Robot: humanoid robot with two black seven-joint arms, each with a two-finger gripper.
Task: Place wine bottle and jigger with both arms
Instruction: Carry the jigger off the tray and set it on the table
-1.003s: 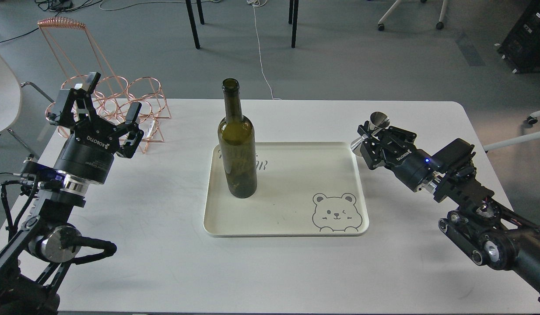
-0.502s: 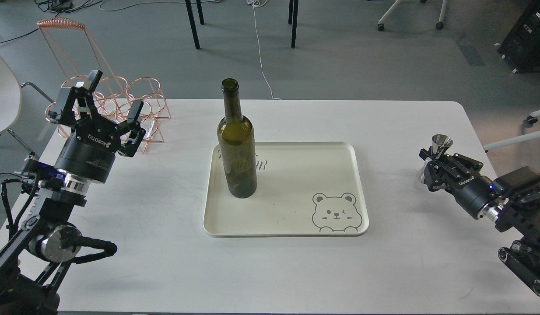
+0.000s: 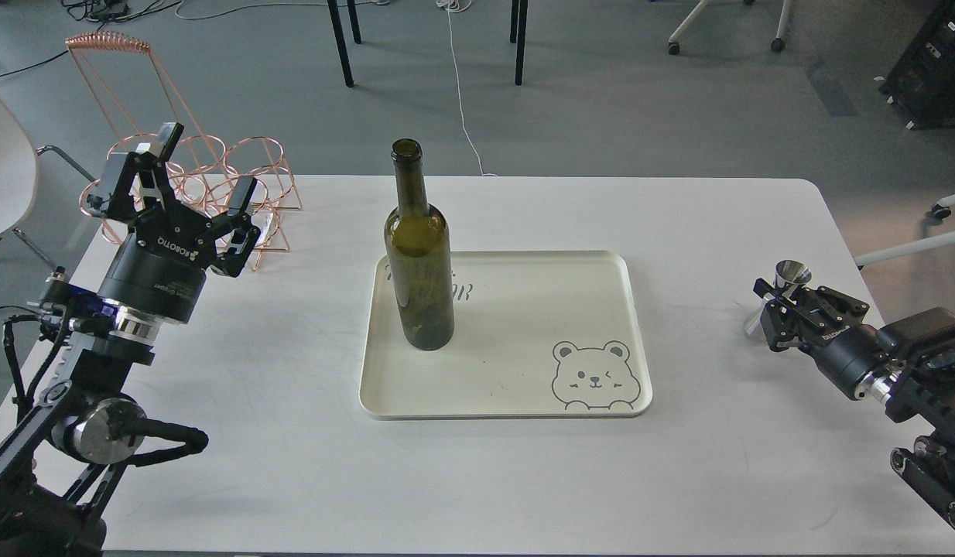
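While the cream tray [image 3: 505, 402] lies in the middle of the white table [image 3: 307, 464], its printed bear face [image 3: 596, 374] sits in the tray's near right corner. To the right of the tray, well apart from it, the right gripper [image 3: 773, 303] is closed around the jigger [image 3: 779, 295], which stands upright with its upper cup above the fingers and its lower cone showing just left of them, close to the table surface; whether it touches the table cannot be told. The right arm [image 3: 903, 363] comes in from the near right edge.

On the tray's left half, about midway between its far and near edges, stands the wine bottle [image 3: 419, 263], upright, nothing touching it. Left of the tray and well apart from it, the left gripper [image 3: 203, 182] hovers with its fingers spread wide and nothing between them, pointing away from the viewer. Just behind that gripper, at the table's far left corner relative to the tray, rests a copper wire rack [image 3: 207, 166].
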